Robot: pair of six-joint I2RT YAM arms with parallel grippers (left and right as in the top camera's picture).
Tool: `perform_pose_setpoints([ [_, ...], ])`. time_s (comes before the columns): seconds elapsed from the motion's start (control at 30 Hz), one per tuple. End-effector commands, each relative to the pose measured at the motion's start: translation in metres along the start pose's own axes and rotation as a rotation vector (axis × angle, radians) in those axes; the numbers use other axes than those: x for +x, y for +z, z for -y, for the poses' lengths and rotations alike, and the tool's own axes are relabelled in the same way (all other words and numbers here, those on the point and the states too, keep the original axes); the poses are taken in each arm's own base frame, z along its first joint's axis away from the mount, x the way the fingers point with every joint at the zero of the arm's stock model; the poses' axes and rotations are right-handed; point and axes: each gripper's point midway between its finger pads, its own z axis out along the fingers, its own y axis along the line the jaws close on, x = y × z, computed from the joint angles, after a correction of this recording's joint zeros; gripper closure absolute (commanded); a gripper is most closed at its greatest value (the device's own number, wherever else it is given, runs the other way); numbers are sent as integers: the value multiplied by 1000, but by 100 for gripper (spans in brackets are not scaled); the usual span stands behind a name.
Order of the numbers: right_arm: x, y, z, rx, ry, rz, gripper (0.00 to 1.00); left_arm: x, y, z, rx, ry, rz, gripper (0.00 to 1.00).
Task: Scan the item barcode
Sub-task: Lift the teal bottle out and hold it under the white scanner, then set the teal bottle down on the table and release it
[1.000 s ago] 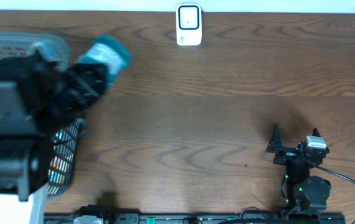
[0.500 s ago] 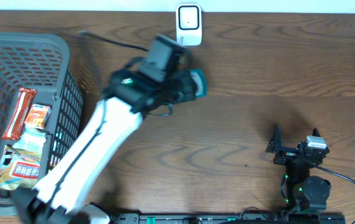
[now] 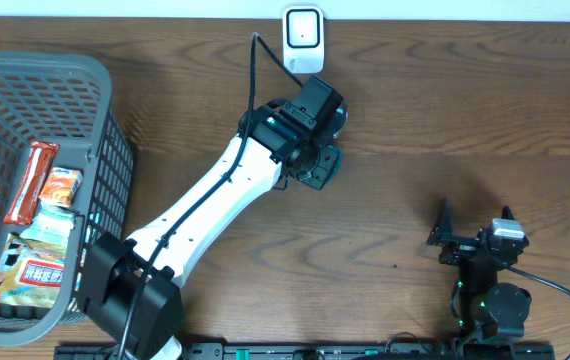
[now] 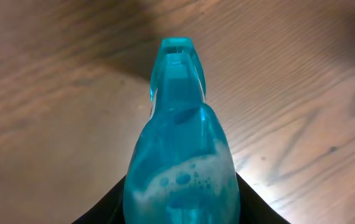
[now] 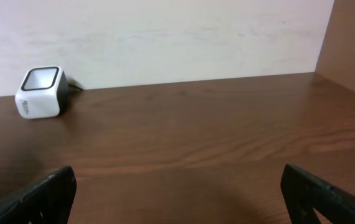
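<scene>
teal bottle [image 4: 177, 155] in left tool [image 3: 316, 152], near scanner [image 3: 303, 40]

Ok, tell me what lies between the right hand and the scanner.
Only bare table between right hand and scanner, in the right wrist view.

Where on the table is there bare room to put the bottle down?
Bare wood lies right of the scanner along the back edge, and in the middle between the left arm and the right gripper. Crowded: the basket at the left, and the held bottle before the scanner.
</scene>
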Motion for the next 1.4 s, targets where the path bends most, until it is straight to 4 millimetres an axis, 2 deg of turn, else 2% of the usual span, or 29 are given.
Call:
perform_pose_setpoints([
  [0.0,1,0,0,3,-13,-2,1,-5,-6,-8,-47,131,21,73],
  [0.47,1,0,0,3,-13,-2,1,18,0,-15,-63,271,-90,63],
  [0.67,1,0,0,3,-13,-2,1,27,15,-26,-107,266,-153,59],
  [0.87,1,0,0,3,-13,-2,1,50,32,-38,-148,266,-281,59],
  [1.07,1,0,0,3,-13,-2,1,56,33,-38,-146,264,-311,58],
  [1.13,1,0,0,3,-13,-2,1,55,33,-38,-146,264,-308,51],
  [1.17,1,0,0,3,-13,-2,1,54,33,-38,-148,256,-305,44],
  [1.27,1,0,0,3,-13,-2,1,46,30,-40,-172,222,-279,29],
  [1.37,1,0,0,3,-13,-2,1,37,27,-39,-175,204,-246,25],
])
